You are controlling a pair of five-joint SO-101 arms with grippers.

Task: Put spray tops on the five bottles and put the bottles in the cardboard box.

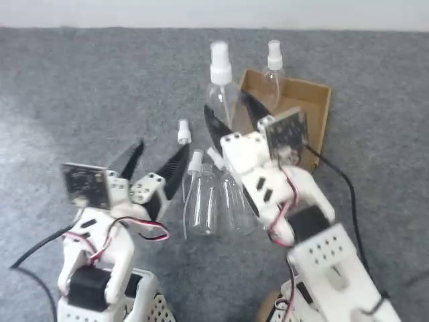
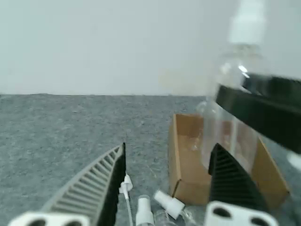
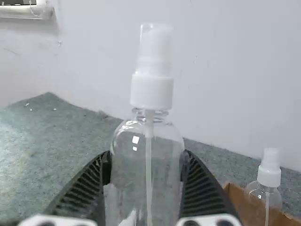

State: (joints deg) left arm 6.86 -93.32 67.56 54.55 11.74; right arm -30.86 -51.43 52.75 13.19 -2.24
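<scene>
Altogether four bottles (image 1: 221, 94), three loose spray tops (image 1: 183, 131) and one cardboard box (image 1: 314, 107) show.

One bottle (image 1: 273, 75) inside cardboard box (image 1: 320, 100)

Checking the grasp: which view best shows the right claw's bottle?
Right wrist view: spray bottle upright between the right claw's fingers. High view: claw hides its base. Left wrist view: a finger crosses it.

a grey carpeted table (image 1: 80, 80) carries a cardboard box (image 1: 322, 124) on its far side, clear bottles (image 1: 204, 201) lying side by side mid-table (their count is hard to tell), and three loose spray tops at or just beyond their far ends.
</scene>
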